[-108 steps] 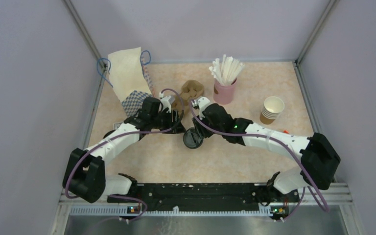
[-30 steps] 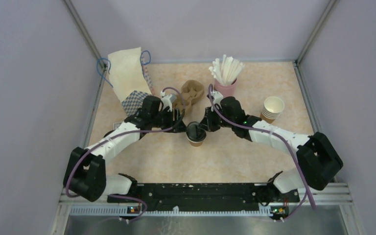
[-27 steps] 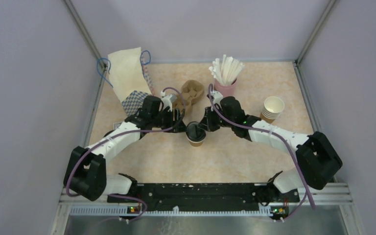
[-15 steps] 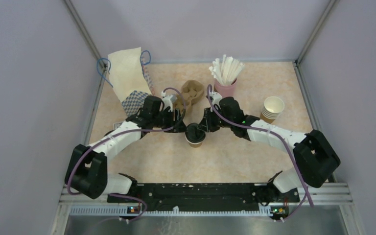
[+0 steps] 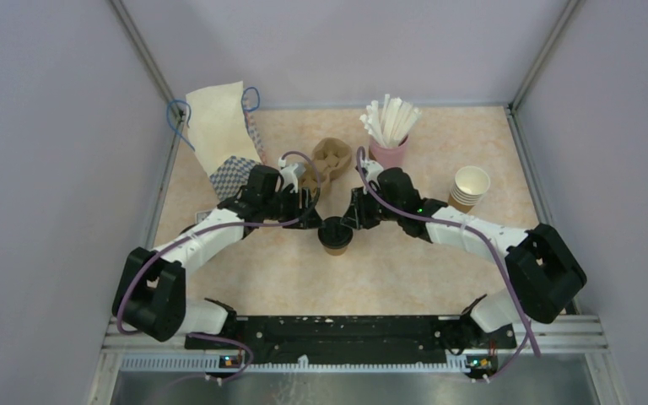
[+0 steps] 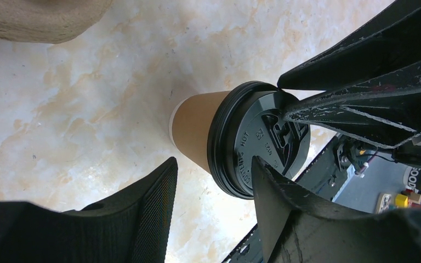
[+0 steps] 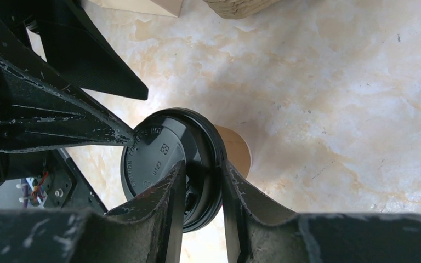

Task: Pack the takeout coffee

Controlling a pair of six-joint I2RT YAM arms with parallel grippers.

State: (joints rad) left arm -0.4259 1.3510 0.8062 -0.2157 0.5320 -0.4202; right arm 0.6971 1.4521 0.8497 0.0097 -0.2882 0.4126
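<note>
Shift since earlier: right gripper [image 5: 348, 221] had shifted only slightly at the takeout coffee [image 5: 335, 235]; the left arm had barely moved.
Top view, cup: upright at mid-table [image 5: 405, 270], between both grippers and nearer than the holder.
Top view, left gripper [image 5: 307, 208]: just beside the cup's far-left side.
Top view, surroundings: pink straw cup [image 5: 386, 157] and stacked paper cups [image 5: 467, 191] stood apart to the right — paper bag [image 5: 218, 126] at far left.
Left wrist, fingers [image 6: 156, 183]: part open; rim of the cup's lid between them, contact unclear.
Right wrist, fingers [image 7: 171, 189]: nearly closed — pinching the black lid [image 7: 153, 153] at its rim.
</note>
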